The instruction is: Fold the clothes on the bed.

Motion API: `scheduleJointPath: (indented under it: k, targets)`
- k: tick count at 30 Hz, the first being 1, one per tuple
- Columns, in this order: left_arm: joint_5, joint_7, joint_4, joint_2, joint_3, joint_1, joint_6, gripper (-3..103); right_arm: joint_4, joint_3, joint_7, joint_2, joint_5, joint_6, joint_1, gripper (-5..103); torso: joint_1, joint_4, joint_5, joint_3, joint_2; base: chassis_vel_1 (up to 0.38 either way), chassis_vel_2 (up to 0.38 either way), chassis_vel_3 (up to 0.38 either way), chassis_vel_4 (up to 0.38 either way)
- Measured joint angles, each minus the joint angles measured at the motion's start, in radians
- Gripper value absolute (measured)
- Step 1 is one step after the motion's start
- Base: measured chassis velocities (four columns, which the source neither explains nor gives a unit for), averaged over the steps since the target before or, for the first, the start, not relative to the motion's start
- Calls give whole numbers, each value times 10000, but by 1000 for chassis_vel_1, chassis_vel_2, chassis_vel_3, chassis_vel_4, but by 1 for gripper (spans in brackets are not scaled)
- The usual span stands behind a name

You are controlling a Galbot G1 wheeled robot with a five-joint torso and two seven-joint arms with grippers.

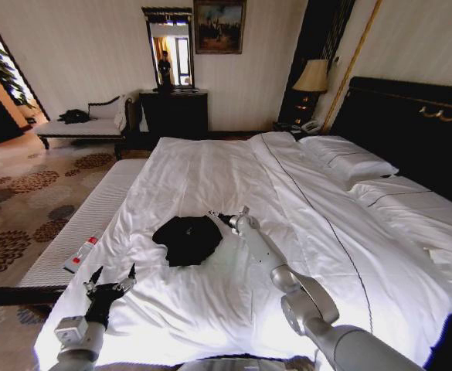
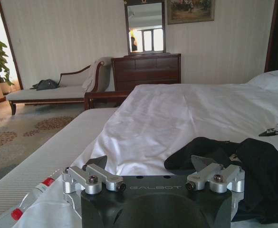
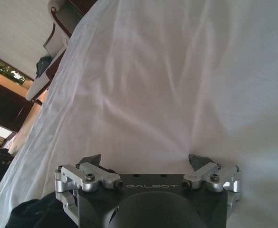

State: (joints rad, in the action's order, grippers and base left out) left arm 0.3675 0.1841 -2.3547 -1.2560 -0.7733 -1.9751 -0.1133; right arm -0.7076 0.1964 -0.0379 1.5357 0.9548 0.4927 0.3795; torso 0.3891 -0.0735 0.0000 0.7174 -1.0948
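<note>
The clothes, one black T-shirt point(image 1: 185, 239), lie bunched in a compact heap on the near part of the white bed point(image 1: 210, 162). My right gripper point(image 1: 221, 218) hovers at the heap's far right edge, open, with bare sheet between its fingers point(image 3: 146, 160). Dark fabric point(image 3: 29, 213) shows just beside its body. My left gripper point(image 1: 111, 281) is open low at the bed's near left corner, well short of the shirt. In the left wrist view the left gripper point(image 2: 149, 165) points past the shirt point(image 2: 257, 173), with the right gripper point(image 2: 276, 131) beyond.
A white padded bench point(image 1: 94, 209) runs along the bed's left side with a clear red-marked bottle point(image 1: 81, 253) on it. Pillows point(image 1: 349, 158) and a dark headboard point(image 1: 411, 124) are at the right. A chaise point(image 1: 86, 124) and dresser point(image 1: 173, 112) stand by the far wall.
</note>
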Motion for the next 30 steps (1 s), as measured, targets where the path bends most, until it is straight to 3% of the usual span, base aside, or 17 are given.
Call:
scheduleJointPath:
  k: [9,11,14,16,18,20,23,30]
  targets:
    - [-38,0,-37,11,6,-25,0,99,-320,28,53,-47,243,222,341,101,0,-1,-1,-1,0,0,0,0,0]
    - [-46,-1,-48,11,5,-44,-1,99,-326,30,54,-30,253,238,371,97,0,-2,-1,0,-1,0,0,0,0]
    - [-48,0,-60,8,-20,-67,-1,99,-320,33,49,28,254,257,400,82,-1,0,-1,0,-1,0,0,0,0]
    - [-48,-1,-61,7,-23,-68,-1,99,-320,33,48,36,254,262,404,82,-1,1,-1,0,-1,0,0,0,0]
    - [-48,0,-62,3,-24,-62,0,99,-341,38,43,70,254,283,456,64,0,1,-1,0,-1,0,0,0,0]
    - [-48,-1,-61,3,-24,-53,0,99,-362,39,41,76,254,293,487,64,0,1,-1,0,-1,0,0,0,0]
    - [-39,-3,-35,-9,-24,-31,2,99,-465,33,39,76,280,321,581,48,0,1,0,1,0,0,0,0,0]
    - [-35,-13,32,-46,-10,-3,14,99,-676,-31,54,68,433,369,652,33,1,3,0,2,0,0,0,0,0]
